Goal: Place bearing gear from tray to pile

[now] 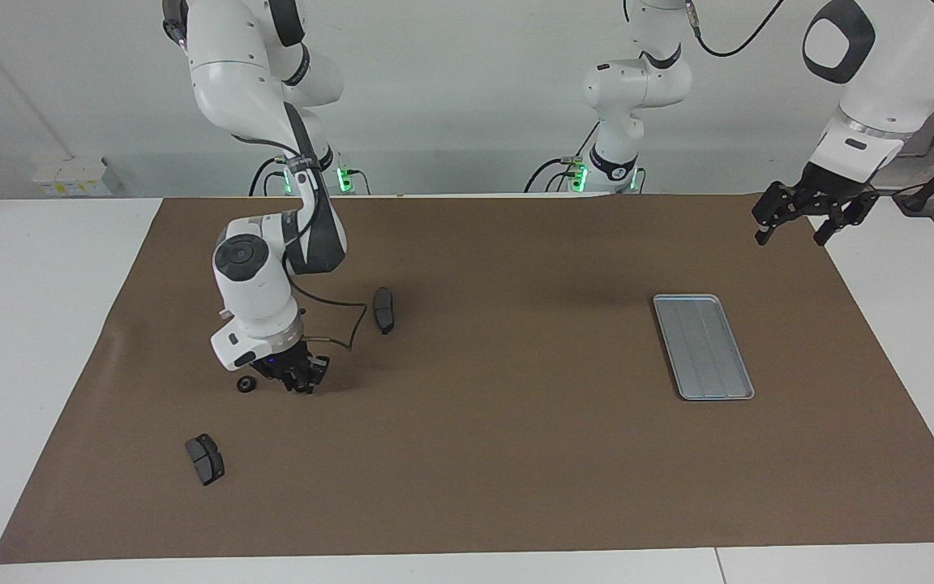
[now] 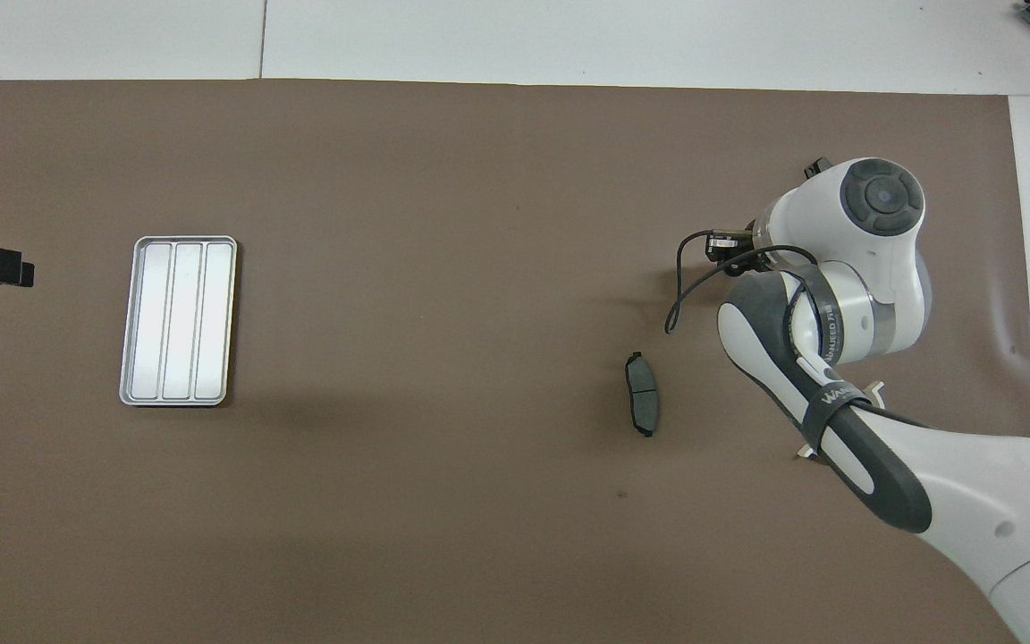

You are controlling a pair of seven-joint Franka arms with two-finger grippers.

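The right arm bends steeply down, its gripper (image 1: 298,381) low over the brown mat (image 1: 475,454) just beside a small black gear (image 1: 246,384); whether its fingers hold anything is hidden. The tray (image 1: 703,346) lies toward the left arm's end, and the left gripper (image 1: 799,217) hangs open above the mat's corner.

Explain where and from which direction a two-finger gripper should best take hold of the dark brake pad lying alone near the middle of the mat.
Grip the brake pad across its narrow width at mid-length, probably coming straight down from above. It lies flat on the mat, long and slim, with bare mat along both long edges for the fingers.
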